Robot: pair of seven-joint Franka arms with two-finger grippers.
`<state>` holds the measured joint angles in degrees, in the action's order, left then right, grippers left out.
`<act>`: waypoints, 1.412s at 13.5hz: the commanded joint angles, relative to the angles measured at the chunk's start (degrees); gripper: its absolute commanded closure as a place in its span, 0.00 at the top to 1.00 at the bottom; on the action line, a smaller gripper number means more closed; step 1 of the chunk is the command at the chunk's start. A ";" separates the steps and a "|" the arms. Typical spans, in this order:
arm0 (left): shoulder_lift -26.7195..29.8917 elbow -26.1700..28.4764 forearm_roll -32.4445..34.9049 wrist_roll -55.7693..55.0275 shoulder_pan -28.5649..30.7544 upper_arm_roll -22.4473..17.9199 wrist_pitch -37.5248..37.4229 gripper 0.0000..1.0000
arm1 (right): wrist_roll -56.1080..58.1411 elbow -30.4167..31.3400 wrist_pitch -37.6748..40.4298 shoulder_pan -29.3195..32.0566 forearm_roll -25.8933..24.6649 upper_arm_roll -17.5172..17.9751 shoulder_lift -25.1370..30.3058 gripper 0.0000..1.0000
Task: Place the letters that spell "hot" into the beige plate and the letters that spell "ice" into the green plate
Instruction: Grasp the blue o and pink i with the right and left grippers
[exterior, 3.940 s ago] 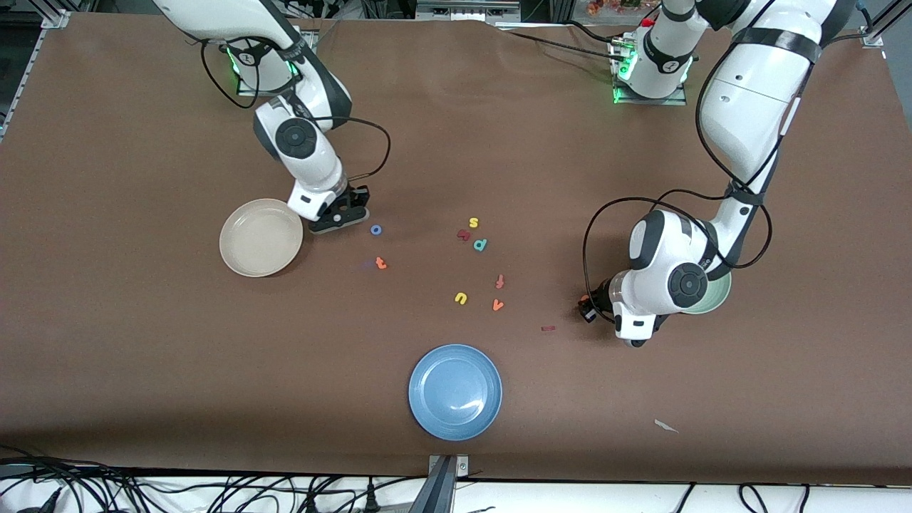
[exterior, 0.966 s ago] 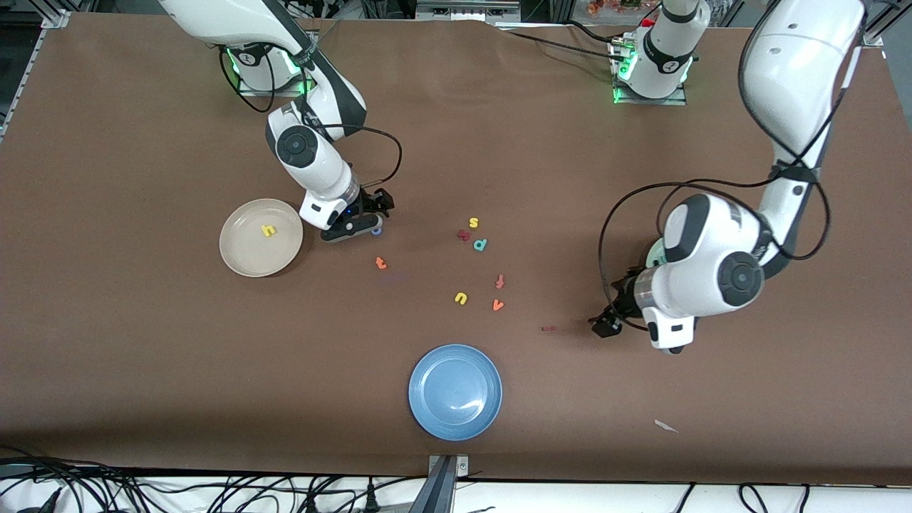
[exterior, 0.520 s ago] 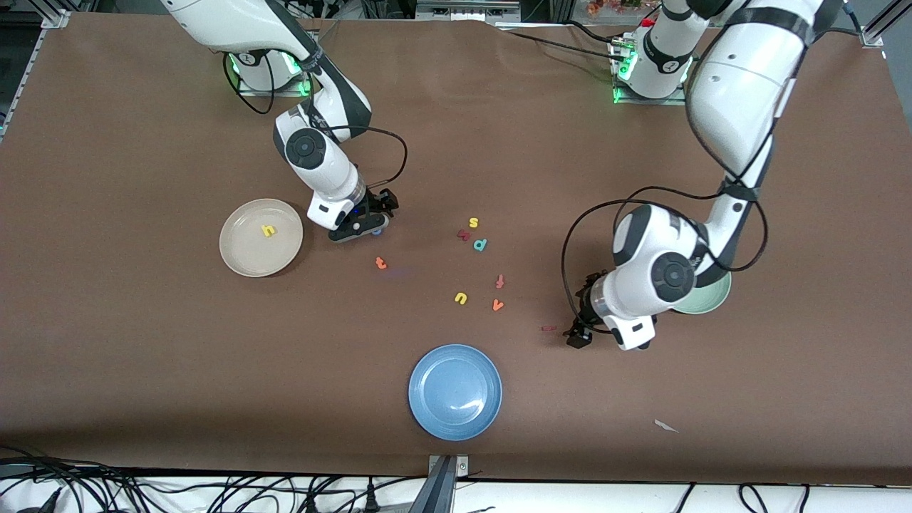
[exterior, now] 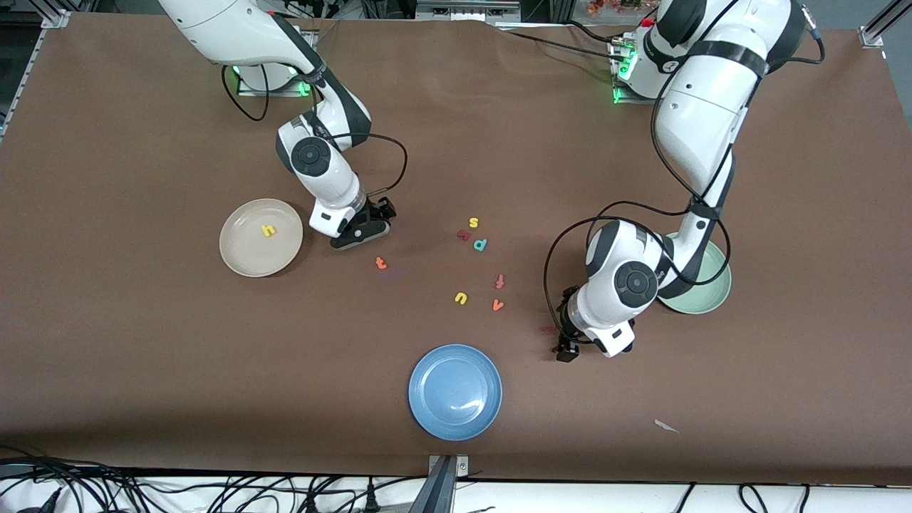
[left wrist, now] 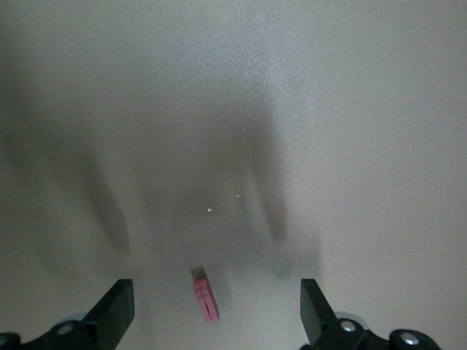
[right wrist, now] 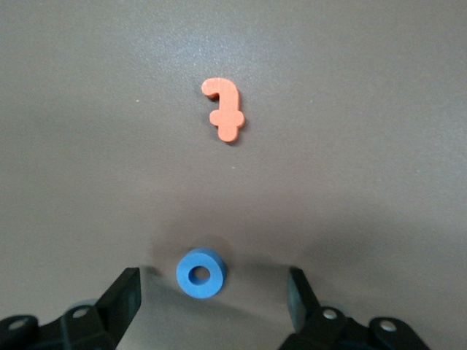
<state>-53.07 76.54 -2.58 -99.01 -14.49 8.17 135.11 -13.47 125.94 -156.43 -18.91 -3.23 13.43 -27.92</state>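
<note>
The cream beige plate (exterior: pixel 242 249) lies toward the right arm's end with the yellow h (exterior: pixel 268 230) in it. Beside the plate, my right gripper (exterior: pixel 362 229) is low over the table. The right wrist view shows this gripper (right wrist: pixel 213 302) open, with the blue o (right wrist: pixel 200 273) lying between its fingers and touching neither. The orange t (exterior: pixel 381 263) (right wrist: pixel 225 109) lies on the table nearby. My left gripper (exterior: pixel 566 347) (left wrist: pixel 215 321) is open over the maroon i (exterior: pixel 547 328) (left wrist: pixel 206 299). The left arm partly hides the green plate (exterior: pixel 712 292).
Loose letters lie mid-table: a yellow s (exterior: pixel 473 223), a maroon letter (exterior: pixel 463 234), a teal d (exterior: pixel 480 244), a red-orange f (exterior: pixel 500 281), a yellow u (exterior: pixel 461 298) and an orange v (exterior: pixel 497 305). A blue plate (exterior: pixel 455 391) lies nearer the camera. A white scrap (exterior: pixel 666 426) lies near the front edge.
The h now lies in the beige plate. My right gripper has shifted slightly, from beside the o to over it. My left gripper has come away from the green plate to over the i.
</note>
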 commanded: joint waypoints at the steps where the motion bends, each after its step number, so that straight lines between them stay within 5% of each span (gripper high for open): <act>1: -3.87 -5.69 -0.58 -2.15 -2.20 -1.66 0.06 1.00 | -1.12 -1.31 -0.46 -1.56 -1.08 -0.60 -1.08 0.87; 3: -4.32 -6.32 -0.58 -3.29 -5.26 -4.99 0.06 1.00 | -2.08 -1.31 -0.46 -1.91 -1.25 -0.60 -1.26 0.87; 7: -4.50 -6.23 -0.58 -3.03 -5.63 -5.62 0.06 0.74 | -3.41 -1.14 -0.19 -2.62 -2.04 -0.95 -1.09 0.81; 9: -4.41 -6.23 -0.58 -2.77 -5.63 -5.62 0.06 0.71 | -3.41 -0.96 -0.19 -2.62 -2.83 -1.04 -1.09 0.76; 12: -4.41 -6.23 -0.58 -2.51 -5.54 -5.62 0.06 0.35 | -3.41 -0.96 -0.19 -2.71 -3.01 -1.12 -1.09 0.75; 16: -4.24 -5.97 -0.50 0.48 -5.37 -5.62 -0.11 0.01 | -3.41 -0.87 -0.19 -2.71 -3.89 -1.39 -1.17 0.66; 19: -3.62 -5.88 -0.15 1.97 -5.11 -5.62 -0.38 0.00 | -3.41 -0.79 -0.19 -2.71 -4.41 -1.39 -1.09 0.49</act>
<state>-56.27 71.71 -2.57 -99.32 -19.24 3.46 135.30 -15.61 125.74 -156.31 -20.69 -6.11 12.70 -28.03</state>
